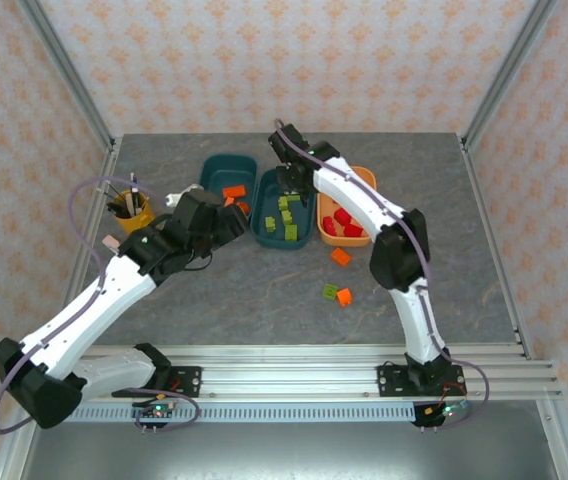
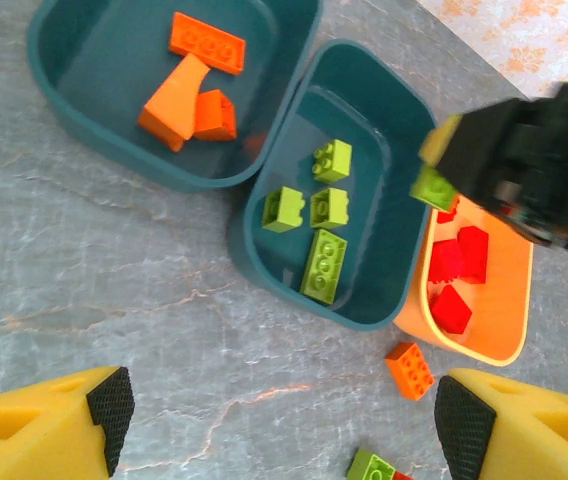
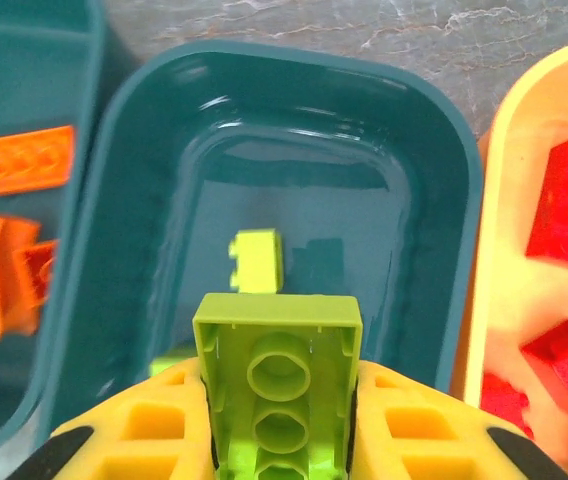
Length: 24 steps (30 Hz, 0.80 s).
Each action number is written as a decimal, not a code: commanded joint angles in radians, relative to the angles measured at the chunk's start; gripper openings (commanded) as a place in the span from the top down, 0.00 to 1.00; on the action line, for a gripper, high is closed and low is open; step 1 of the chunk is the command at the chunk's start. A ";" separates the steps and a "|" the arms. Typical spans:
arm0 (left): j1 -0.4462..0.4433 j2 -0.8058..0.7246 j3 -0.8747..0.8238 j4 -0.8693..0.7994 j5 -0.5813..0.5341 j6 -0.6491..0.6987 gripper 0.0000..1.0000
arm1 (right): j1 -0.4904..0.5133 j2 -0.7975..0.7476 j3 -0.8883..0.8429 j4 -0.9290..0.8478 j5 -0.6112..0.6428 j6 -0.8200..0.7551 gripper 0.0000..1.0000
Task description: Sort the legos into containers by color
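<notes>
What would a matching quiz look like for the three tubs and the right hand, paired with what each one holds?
Column A
1. left teal tub
2. middle teal tub
3. orange tub
4. right hand

Column B
a. red bricks
b. single lime brick, gripped
c. orange bricks
d. several lime bricks

Pairs: 1-c, 2-d, 3-a, 4-b

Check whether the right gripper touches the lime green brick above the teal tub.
Touching. Right wrist view shows the lime green rectangular plastic brick pressed between yellow jaws of the right gripper, no gap.
</notes>
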 commanded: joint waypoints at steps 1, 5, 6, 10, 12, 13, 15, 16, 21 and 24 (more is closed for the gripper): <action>0.011 0.039 0.052 0.047 0.043 0.063 0.18 | -0.017 0.104 0.125 -0.111 0.069 0.017 0.76; 0.010 0.052 0.040 0.060 0.051 0.053 0.18 | -0.035 0.211 0.228 -0.153 0.076 0.021 0.76; 0.010 0.048 0.034 0.061 0.051 0.051 0.18 | -0.037 0.229 0.235 -0.152 0.076 0.021 0.75; 0.010 0.037 0.018 0.056 0.053 0.048 0.18 | -0.043 0.275 0.257 -0.156 0.064 0.026 0.71; 0.010 0.039 0.019 0.055 0.061 0.052 0.18 | -0.043 0.287 0.273 -0.162 0.053 0.028 0.63; 0.010 0.044 0.019 0.053 0.066 0.054 0.18 | -0.043 0.289 0.284 -0.164 0.045 0.028 0.60; 0.010 0.049 0.022 0.051 0.076 0.057 0.18 | -0.042 0.285 0.313 -0.168 0.029 0.026 0.52; 0.009 0.051 0.021 0.053 0.082 0.058 0.18 | -0.041 0.275 0.333 -0.171 0.024 0.024 0.49; 0.005 0.064 0.025 0.053 0.113 0.070 0.18 | -0.038 0.178 0.389 -0.168 0.019 0.023 0.43; -0.016 0.085 0.032 0.052 0.125 0.092 0.18 | -0.038 0.076 0.372 -0.168 0.027 0.037 0.48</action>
